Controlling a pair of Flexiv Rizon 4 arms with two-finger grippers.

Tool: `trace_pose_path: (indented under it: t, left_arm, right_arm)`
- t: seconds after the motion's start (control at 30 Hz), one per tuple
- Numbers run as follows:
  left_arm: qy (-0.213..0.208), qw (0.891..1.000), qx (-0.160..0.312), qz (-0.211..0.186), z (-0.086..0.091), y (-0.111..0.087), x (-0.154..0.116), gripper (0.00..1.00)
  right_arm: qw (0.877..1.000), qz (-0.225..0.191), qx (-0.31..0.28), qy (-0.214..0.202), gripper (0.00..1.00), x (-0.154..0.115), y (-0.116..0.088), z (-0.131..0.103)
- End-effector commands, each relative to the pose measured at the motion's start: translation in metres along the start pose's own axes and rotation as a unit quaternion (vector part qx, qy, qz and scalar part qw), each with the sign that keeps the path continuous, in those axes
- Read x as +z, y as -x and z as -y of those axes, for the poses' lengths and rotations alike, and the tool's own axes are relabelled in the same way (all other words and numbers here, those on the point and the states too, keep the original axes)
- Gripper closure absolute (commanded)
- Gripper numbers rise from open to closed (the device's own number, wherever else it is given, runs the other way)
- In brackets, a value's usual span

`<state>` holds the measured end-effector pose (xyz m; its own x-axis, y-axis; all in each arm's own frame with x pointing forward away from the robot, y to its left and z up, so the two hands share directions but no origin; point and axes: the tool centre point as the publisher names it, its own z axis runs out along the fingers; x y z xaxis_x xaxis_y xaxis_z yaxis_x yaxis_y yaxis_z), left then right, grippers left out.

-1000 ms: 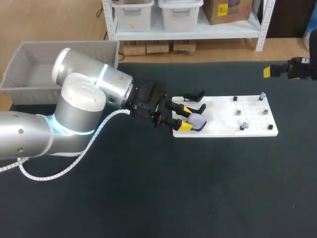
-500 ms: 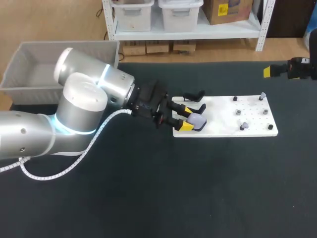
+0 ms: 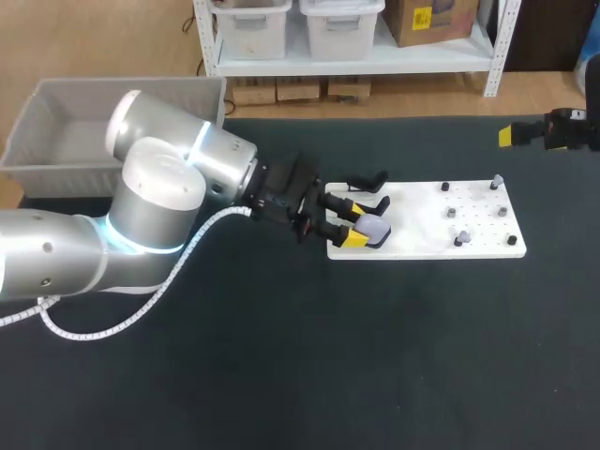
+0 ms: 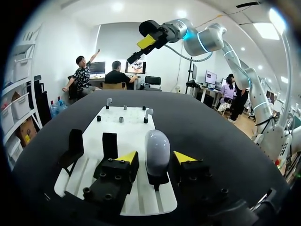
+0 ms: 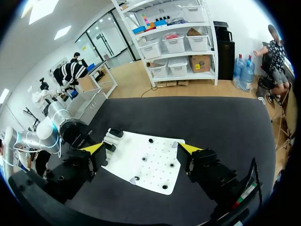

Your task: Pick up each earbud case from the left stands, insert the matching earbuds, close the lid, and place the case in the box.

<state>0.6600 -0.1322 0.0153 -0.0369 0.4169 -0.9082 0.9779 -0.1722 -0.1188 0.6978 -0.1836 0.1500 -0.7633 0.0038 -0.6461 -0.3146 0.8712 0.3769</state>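
Observation:
A pale lavender earbud case point(image 3: 374, 228) point(image 4: 157, 148) stands upright on a black stand at the left end of the white board point(image 3: 427, 230). My left gripper point(image 3: 356, 225) point(image 4: 155, 157) is open and straddles the case, one yellow tip on each side, with narrow gaps showing. Two more black stands point(image 3: 367, 182) point(image 4: 75, 143) beside it hold nothing. Small earbuds point(image 3: 459, 239) point(image 4: 148, 113) and pegs sit on the board's right half. My right gripper point(image 3: 548, 131) point(image 5: 141, 148) hangs wide open and high over the table's far right, holding nothing.
A grey box point(image 3: 122, 89) stands at the table's back left, behind my left arm point(image 3: 159, 202). The dark tabletop point(image 3: 375, 356) stretches in front of the board. From the right wrist, the white board point(image 5: 150, 165) lies below and ahead.
My left gripper's fingers have drawn in slightly around the case. The right arm has not moved.

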Motion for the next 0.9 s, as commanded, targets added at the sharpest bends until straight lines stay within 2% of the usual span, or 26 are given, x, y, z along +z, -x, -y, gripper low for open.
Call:
trace_pose_path:
  t: [0.03,0.1,0.2,0.3,0.4,0.67,0.9]
  left_arm:
    - [-0.005,1.0,0.001,-0.003,-0.004,-0.001,0.0,0.61]
    - [-0.005,1.0,0.001,-0.004,-0.004,-0.002,0.0,0.62]
    - [-0.005,1.0,0.002,-0.004,-0.004,-0.002,-0.001,0.72]
    - [-0.004,1.0,0.004,-0.006,-0.004,-0.002,-0.001,0.91]
    - [-0.002,1.0,0.007,-0.007,-0.002,-0.001,-0.003,1.0]
    - [0.015,0.999,0.031,0.017,0.012,0.017,-0.024,1.0]
    - [0.022,0.995,0.055,0.081,0.032,0.051,-0.046,1.0]
  right_arm:
    - [1.0,0.0,0.0,0.001,0.0,0.0,0.0,0.001]
    - [1.0,0.0,0.0,0.001,0.0,0.0,0.0,0.001]
    - [1.0,0.0,0.0,0.001,0.0,0.0,0.0,0.001]
    - [1.0,0.0,0.0,0.001,0.0,0.0,0.0,0.001]
    - [1.0,0.0,0.0,0.001,0.0,0.0,0.0,0.001]
    - [1.0,0.0,0.0,0.001,0.0,0.0,0.0,0.001]
    - [1.0,0.0,0.0,0.001,0.0,0.0,0.0,0.001]
